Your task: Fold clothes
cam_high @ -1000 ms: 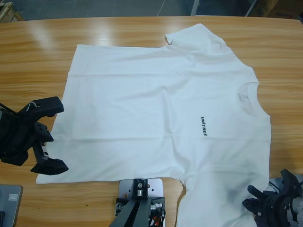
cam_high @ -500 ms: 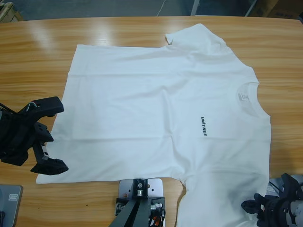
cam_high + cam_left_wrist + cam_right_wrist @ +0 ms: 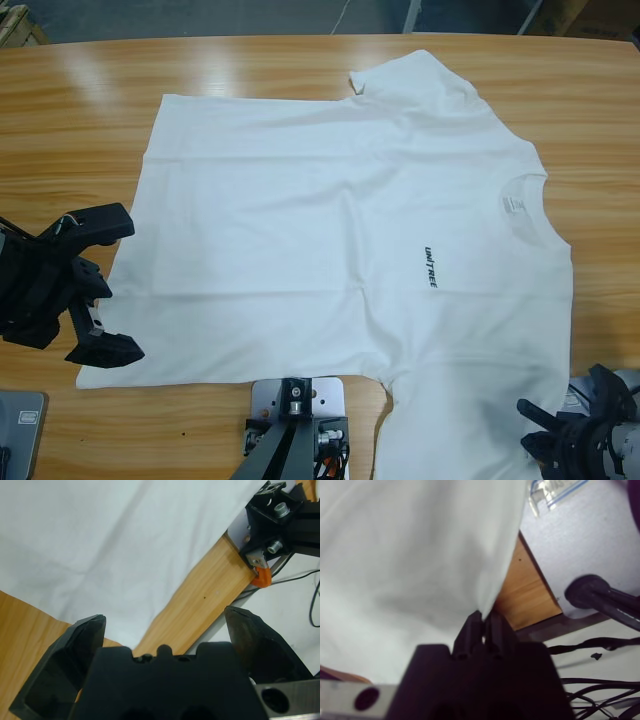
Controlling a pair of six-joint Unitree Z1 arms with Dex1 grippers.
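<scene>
The white T-shirt (image 3: 320, 230) lies spread flat on the wooden table (image 3: 80, 110), neck to the right, with its dark chest lettering (image 3: 429, 268) and white neck label (image 3: 511, 204) facing up. My left gripper (image 3: 110, 290) hangs above the shirt's left hem near the front corner, jaws wide open. In the left wrist view the T-shirt (image 3: 125, 545) fills the space beyond the left gripper (image 3: 165, 630). My right gripper (image 3: 548, 430) sits at the front right by the near sleeve. The right wrist view shows the right gripper (image 3: 481, 622) shut on the T-shirt (image 3: 410, 555) edge.
Bare wood runs along the far side and the left end of the table. The table's front edge (image 3: 210, 595) lies close to both grippers. Black cables (image 3: 605, 597) hang just past that edge beside the right gripper.
The right gripper has shifted slightly toward the table's front edge at the near sleeve. The left gripper and the shirt have stayed where they were.
</scene>
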